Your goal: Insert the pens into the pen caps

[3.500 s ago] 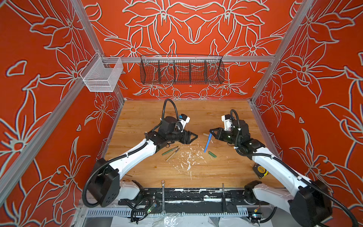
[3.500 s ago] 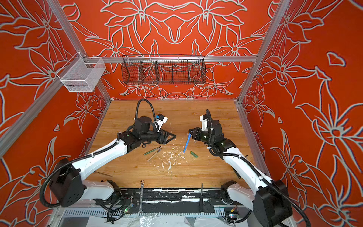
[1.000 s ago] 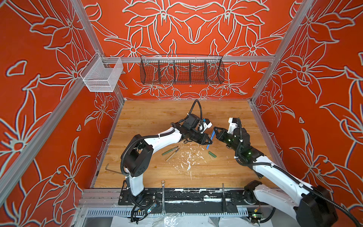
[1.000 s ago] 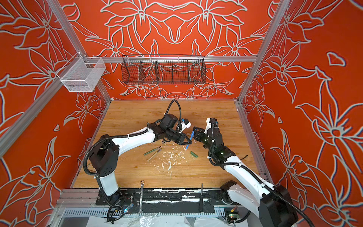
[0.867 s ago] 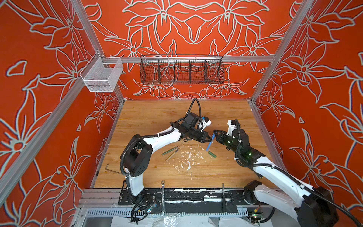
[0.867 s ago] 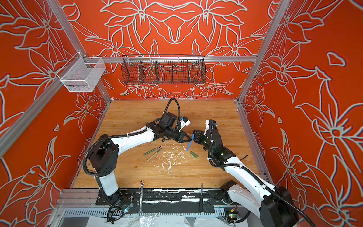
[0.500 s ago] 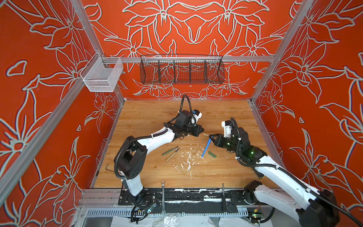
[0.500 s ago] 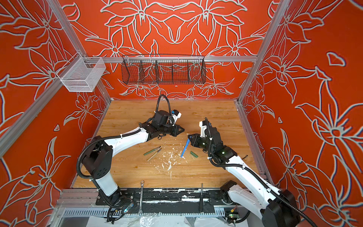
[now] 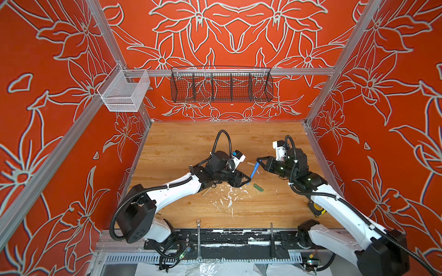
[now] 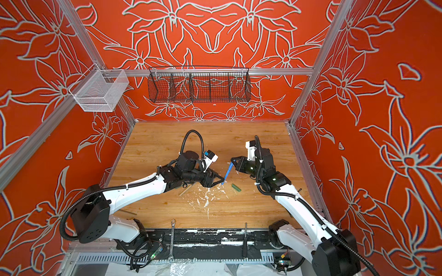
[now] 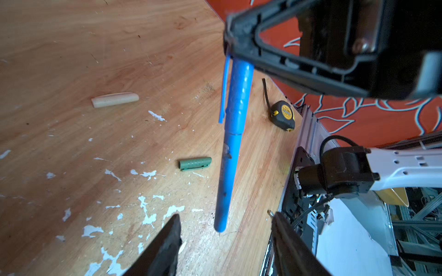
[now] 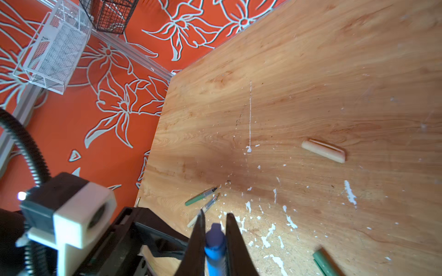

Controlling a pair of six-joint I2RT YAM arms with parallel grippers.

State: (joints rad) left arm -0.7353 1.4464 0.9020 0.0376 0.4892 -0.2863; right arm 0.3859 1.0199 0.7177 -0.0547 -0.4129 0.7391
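I see orange floral walls [image 9: 239, 35] around my wooden surface [image 9: 181, 143], a black wire basket [image 9: 221, 84] and a white mesh bin [image 9: 124, 95] hung on rails [image 9: 299, 71].

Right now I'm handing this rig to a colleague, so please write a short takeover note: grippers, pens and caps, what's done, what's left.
Right gripper: shut on the blue cap, with the blue pen hanging tilted from it over the table.
Left gripper: open, jaws either side of the pen's lower end, not gripping.
On the table: green cap and tan cap, apart; green pen and tan pen side by side by the left arm.
Done: blue pen is in its cap.
Left: green and tan pens into their caps.
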